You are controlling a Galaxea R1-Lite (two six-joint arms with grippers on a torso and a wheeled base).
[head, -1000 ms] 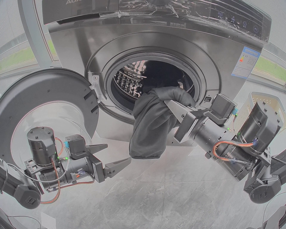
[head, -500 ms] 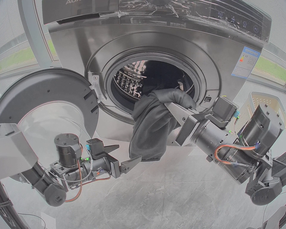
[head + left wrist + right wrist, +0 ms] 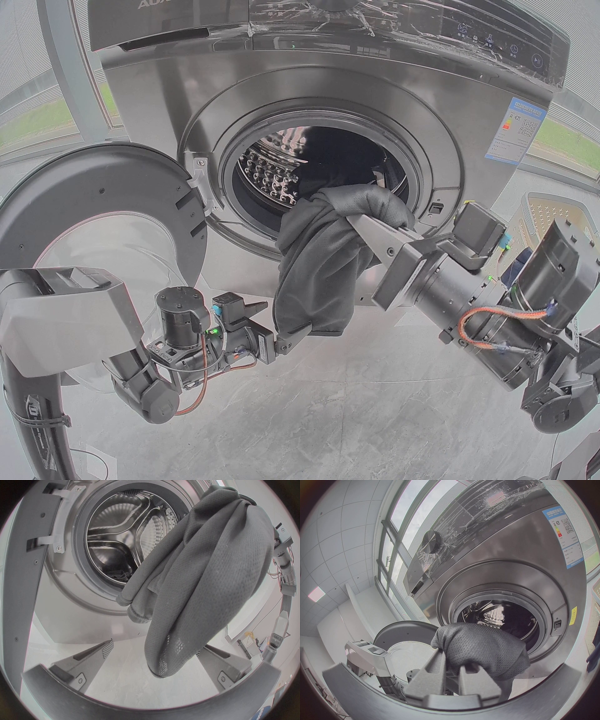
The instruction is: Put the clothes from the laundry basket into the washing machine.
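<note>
A dark grey garment [image 3: 319,262] hangs from my right gripper in front of the washing machine's [image 3: 375,81] round opening, with its upper fold at the drum [image 3: 275,169] mouth. My right gripper [image 3: 355,220] is shut on that upper fold; the right wrist view shows the cloth bunched over the right gripper [image 3: 453,664]. My left gripper [image 3: 281,322] is low and open at the garment's bottom end. In the left wrist view the garment [image 3: 203,573] hangs down between the open left gripper's [image 3: 156,661] fingers. The pale laundry basket [image 3: 553,212] stands at the right.
The machine's round door [image 3: 94,206] is swung open to the left, close behind my left arm. Something blue [image 3: 515,269] shows by the basket behind my right arm. Pale tiled floor [image 3: 325,406] lies open in front of the machine.
My left arm has moved down and to the right, bringing its open gripper up to the garment's lower end. The right gripper has barely shifted and keeps hold of the cloth.
</note>
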